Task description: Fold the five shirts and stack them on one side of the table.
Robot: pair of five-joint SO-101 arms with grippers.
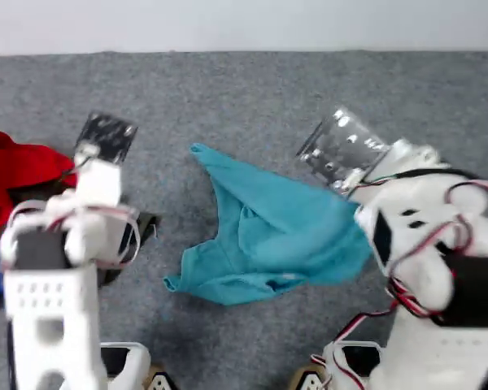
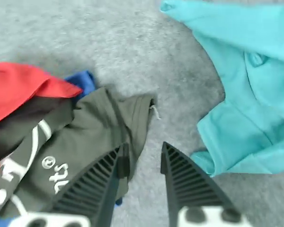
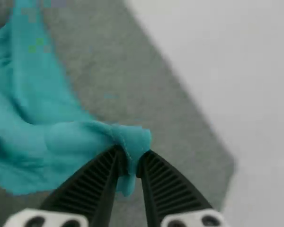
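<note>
The teal shirt lies crumpled in the middle of the grey table cover, between the two arms. Its right-hand edge is pinched in the right gripper, whose jaws are nearly closed with a fold of teal fabric bunched between the tips and a little cloth poking past them. In the high view the shirt is widest in its left half. It narrows to a thin corner that points toward the far left, and a second corner trails toward the near left. Its long axis runs slantwise across the table, from the far-left tip to the pinched side. The left gripper hangs above the cover with its jaws parted and nothing between them, well apart from the teal shirt. One finger sits just over the hem of a dark olive shirt. That shirt lies in a pile with a red shirt and a blue shirt at the table's left side.
</note>
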